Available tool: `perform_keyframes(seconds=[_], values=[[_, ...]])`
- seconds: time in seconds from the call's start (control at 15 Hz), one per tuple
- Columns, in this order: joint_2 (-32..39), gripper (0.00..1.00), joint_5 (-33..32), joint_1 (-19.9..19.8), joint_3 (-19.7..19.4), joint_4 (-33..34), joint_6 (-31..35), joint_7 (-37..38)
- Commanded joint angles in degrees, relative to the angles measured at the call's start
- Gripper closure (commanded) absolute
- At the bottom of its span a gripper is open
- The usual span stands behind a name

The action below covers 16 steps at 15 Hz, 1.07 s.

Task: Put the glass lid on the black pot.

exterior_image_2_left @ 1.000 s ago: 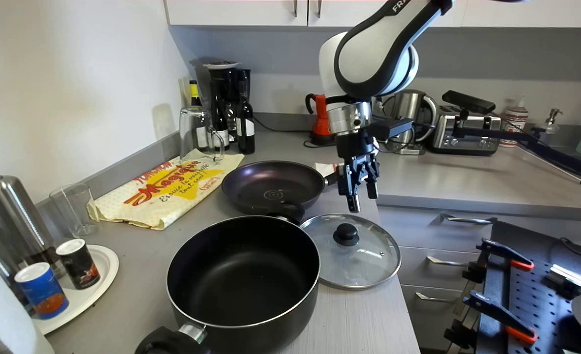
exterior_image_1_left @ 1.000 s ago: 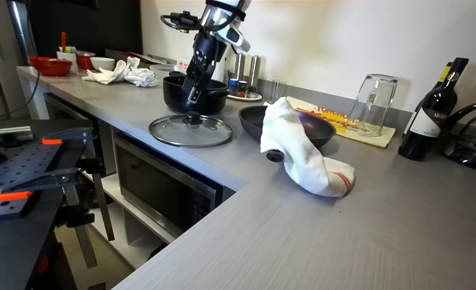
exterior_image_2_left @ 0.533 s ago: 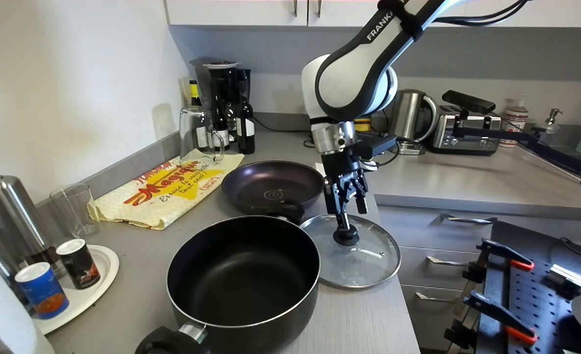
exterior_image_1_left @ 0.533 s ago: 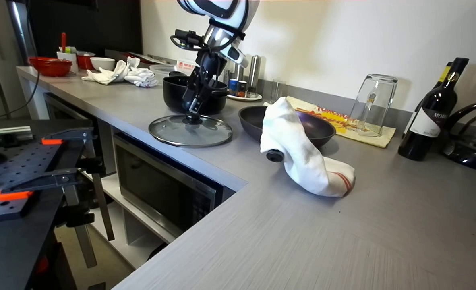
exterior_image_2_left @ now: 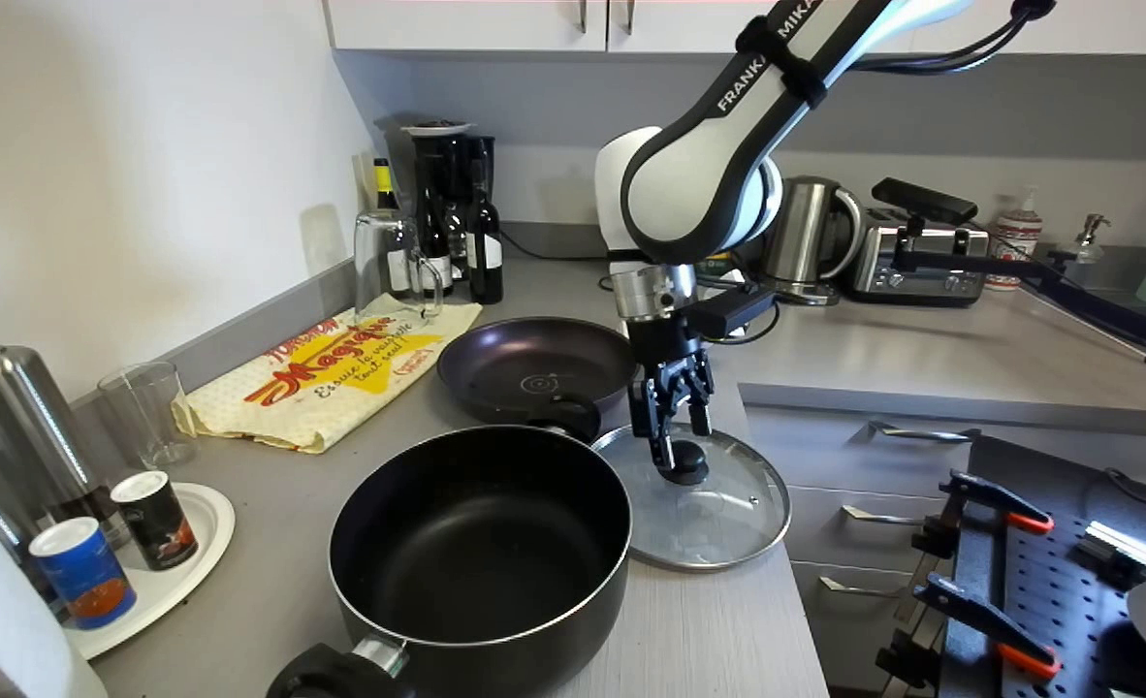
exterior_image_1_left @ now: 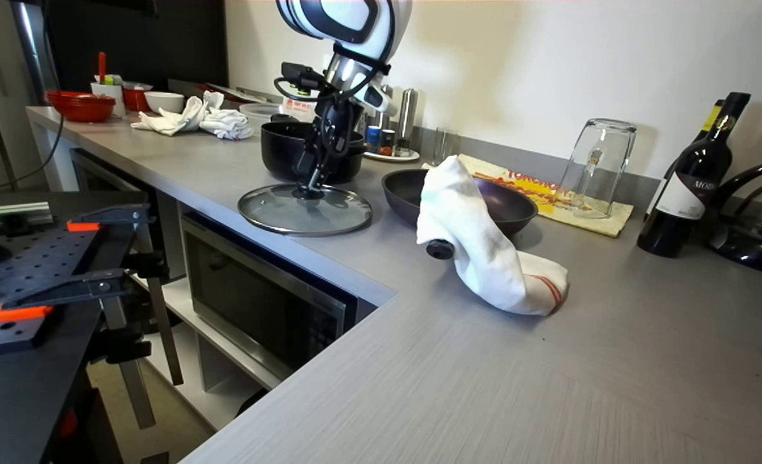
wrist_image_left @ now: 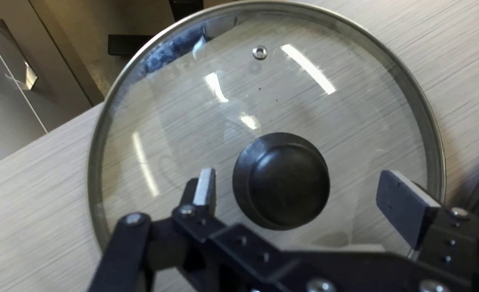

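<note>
The glass lid [exterior_image_2_left: 728,519] lies flat on the counter beside the black pot [exterior_image_2_left: 534,654], on its counter-edge side. Both also show in the exterior view, the lid [exterior_image_1_left: 271,209] in front of the pot [exterior_image_1_left: 278,154]. The pot is uncovered and its inside looks empty. My gripper [exterior_image_2_left: 683,441] points down over the lid's middle. In the wrist view my gripper [wrist_image_left: 303,192] is open, with one finger on each side of the lid's black knob [wrist_image_left: 284,186]. A gap shows between the knob and both fingers, wider on the right.
A dark frying pan [exterior_image_2_left: 534,373] stands close behind the pot and lid. A white towel [exterior_image_1_left: 484,251] hangs over its handle. A white plate [exterior_image_2_left: 209,543] with shakers stands by the wall. A yellow cloth [exterior_image_2_left: 331,378] bears an upturned glass mug [exterior_image_2_left: 379,257]. The lid is near the counter's edge.
My gripper has come down from above the lid until its fingers are around the knob, with only a small move in the last half second. The lid and the pot have not moved.
</note>
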Motion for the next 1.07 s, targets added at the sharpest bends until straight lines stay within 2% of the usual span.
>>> perform_keyframes(seconds=[0.0,0.47,1.0], values=[[-1.61,0.0,1.45,-0.42,0.76,-3.96,5.89,-0.55],[-3.55,0.0,1.63,-0.76,1.21,-8.7,10.69,-1.06],[-4.91,0.0,1.77,-1.12,1.16,-9.45,12.26,-1.1]])
